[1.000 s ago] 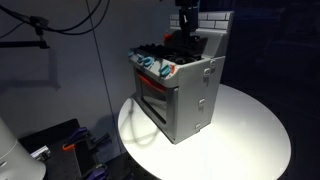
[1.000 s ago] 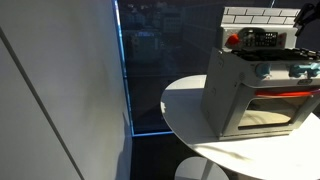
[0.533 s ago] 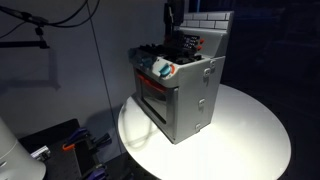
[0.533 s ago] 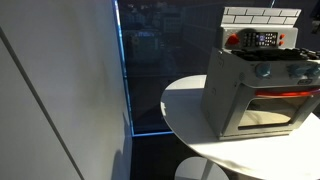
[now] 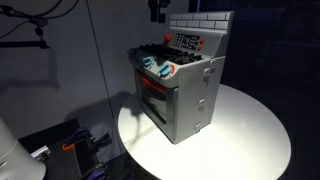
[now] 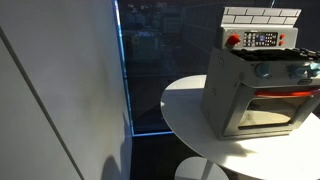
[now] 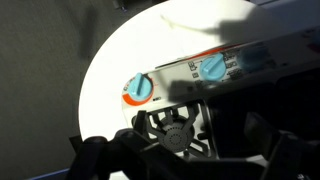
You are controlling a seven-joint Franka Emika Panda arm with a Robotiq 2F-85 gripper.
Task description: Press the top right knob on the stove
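Observation:
The grey toy stove (image 5: pixel 185 95) stands on a round white table (image 5: pixel 250 135); it also shows in an exterior view (image 6: pixel 250 95). It has a brick-pattern back wall (image 6: pixel 260 16), black burners, teal front knobs (image 5: pixel 155 66) and a red knob (image 6: pixel 234 40) on the back panel. My gripper (image 5: pixel 157 8) hangs above the stove's far corner, apart from it, mostly cut off by the top edge. In the wrist view my dark fingers (image 7: pixel 185 160) are over a black burner (image 7: pixel 178 133), with two teal knobs (image 7: pixel 140 88) beyond. The jaws are open.
The table's edge (image 6: pixel 175 110) drops to a dark floor. A pale wall panel (image 6: pixel 60 90) stands close by. Some gear sits beside the table. A cable hangs down (image 5: pixel 100 60) near the stove.
My gripper has lifted up and away from the stove's back panel, moving sideways above the burners toward the frame's top edge. The stove has not moved.

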